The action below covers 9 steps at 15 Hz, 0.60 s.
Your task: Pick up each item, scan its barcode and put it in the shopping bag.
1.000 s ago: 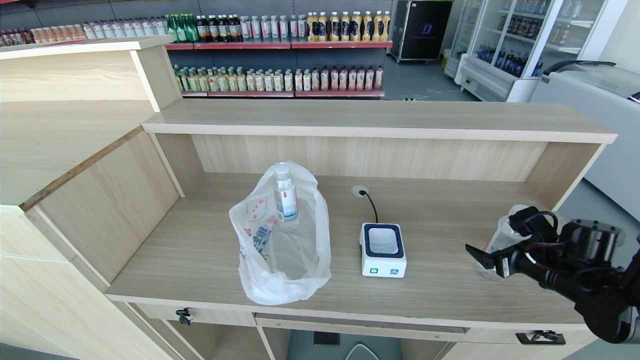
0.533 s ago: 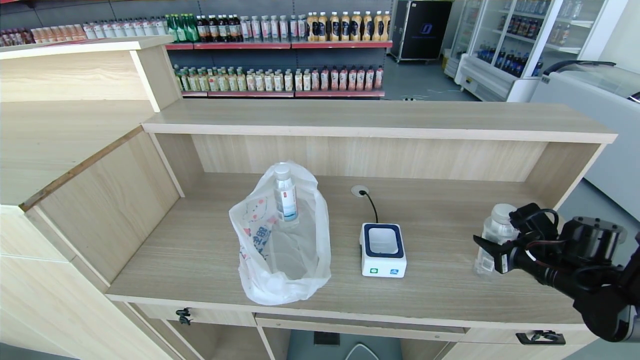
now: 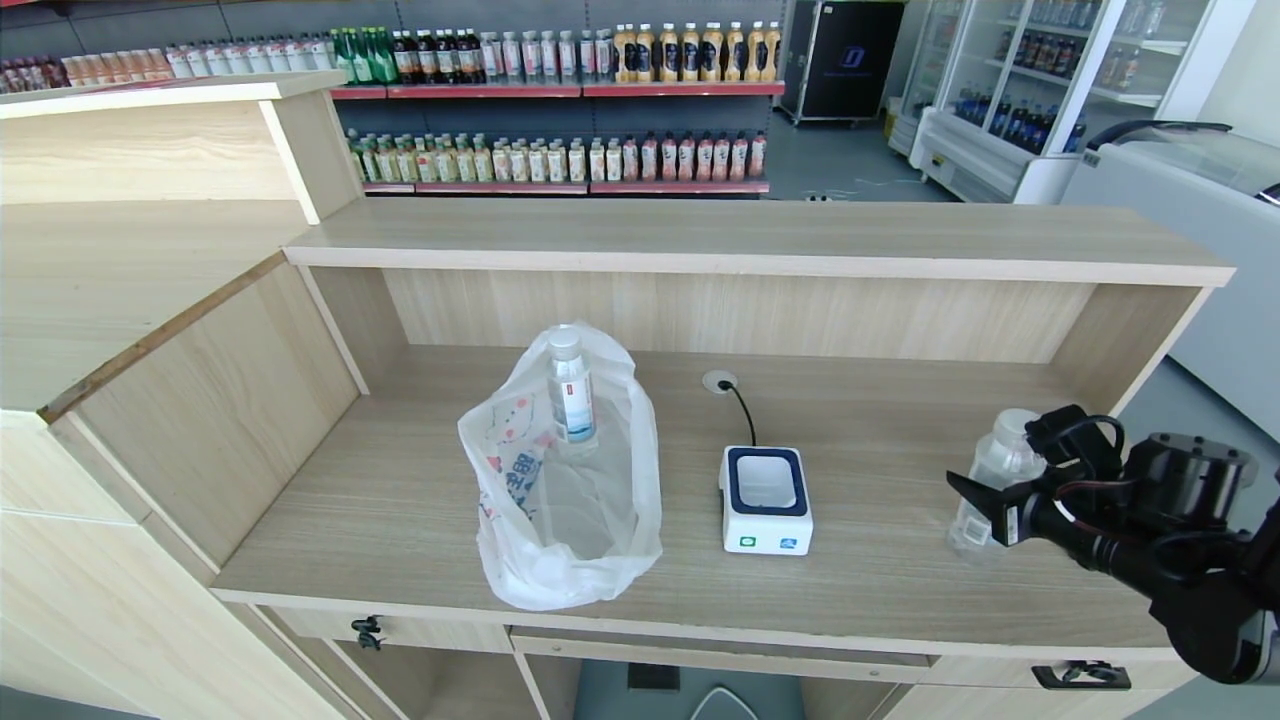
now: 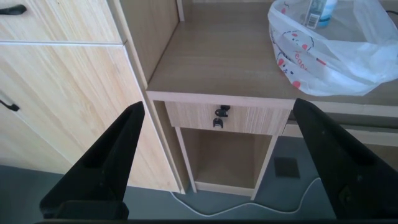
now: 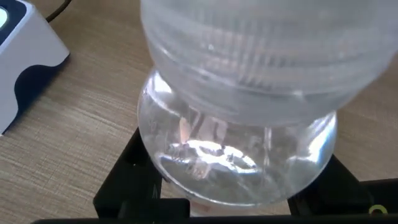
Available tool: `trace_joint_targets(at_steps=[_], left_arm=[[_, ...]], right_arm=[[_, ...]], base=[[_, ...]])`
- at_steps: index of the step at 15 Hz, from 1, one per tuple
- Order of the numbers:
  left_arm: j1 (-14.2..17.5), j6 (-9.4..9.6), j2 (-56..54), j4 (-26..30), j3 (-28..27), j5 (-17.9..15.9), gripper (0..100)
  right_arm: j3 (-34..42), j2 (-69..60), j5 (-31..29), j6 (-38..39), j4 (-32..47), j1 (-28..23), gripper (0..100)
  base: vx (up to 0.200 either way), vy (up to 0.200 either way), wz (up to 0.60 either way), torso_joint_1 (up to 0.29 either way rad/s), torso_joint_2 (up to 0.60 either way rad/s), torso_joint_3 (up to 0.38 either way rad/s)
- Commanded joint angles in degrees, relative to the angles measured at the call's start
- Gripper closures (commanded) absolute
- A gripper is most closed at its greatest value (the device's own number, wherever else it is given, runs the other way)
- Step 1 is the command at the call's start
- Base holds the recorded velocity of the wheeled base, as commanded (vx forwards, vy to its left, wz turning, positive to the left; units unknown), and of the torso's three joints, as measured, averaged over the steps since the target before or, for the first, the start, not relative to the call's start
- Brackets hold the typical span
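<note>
Right jaws pinch the clear bottle (image 3: 992,478) at the right end of the desk (image 3: 880,420). In the right wrist view the black jaws sit against both sides of the body, low down. The bottle leans a little, white cap toward the back, base at or just above the desk; can't tell which.

Scanner (image 3: 765,497) sits mid-desk, between the clear bottle and the shopping bag (image 3: 560,520) and apart from both. White box, dark blue frame round the window, window facing up. Black cable (image 3: 740,405) runs from its back to a grommet (image 3: 719,381) in the desk.

Shopping bag stands left of the scanner, mouth open and facing up, white plastic with red and blue print. One labelled bottle (image 3: 570,395) is already inside, upright against the back wall of the bag, white cap on.

Left jaws spread wide, gripping nothing. They hang above desk level off the front left corner, with the drawer lock (image 4: 220,116) and the bag ahead of them.
</note>
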Motion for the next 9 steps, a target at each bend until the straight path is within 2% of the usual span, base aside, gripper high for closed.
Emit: trace_joint_targets(at_steps=[1, 5, 6, 7, 8, 9], left_arm=[[0.0, 0.01, 0.0, 0.0, 0.0, 0.0, 0], [0.0, 0.01, 0.0, 0.0, 0.0, 0.0, 0], [0.0, 0.01, 0.0, 0.0, 0.0, 0.0, 0], [0.0, 0.01, 0.0, 0.0, 0.0, 0.0, 0], [0.0, 0.01, 0.0, 0.0, 0.0, 0.0, 0], [0.0, 0.01, 0.0, 0.0, 0.0, 0.0, 0]], right_arm=[[-0.1, -2.9, 0.3, 3.5, 0.8, 0.1, 100], [-6.4, -14.9, 6.4, 13.7, 14.4, 0.6, 100], [-10.5, -21.3, 9.3, 18.6, 23.0, 1.1, 100], [-12.3, -23.6, 9.9, 20.5, 26.5, 1.6, 100], [-17.4, -28.3, 10.3, 23.5, 35.1, 2.7, 100], [-26.8, -33.4, 11.4, 27.6, 47.9, 4.6, 100]], base=[[0.0, 0.0, 0.0, 0.0, 0.0, 0.0], [0.0, 0.0, 0.0, 0.0, 0.0, 0.0], [0.0, 0.0, 0.0, 0.0, 0.0, 0.0], [0.0, 0.0, 0.0, 0.0, 0.0, 0.0], [0.0, 0.0, 0.0, 0.0, 0.0, 0.0], [0.0, 0.0, 0.0, 0.0, 0.0, 0.0]])
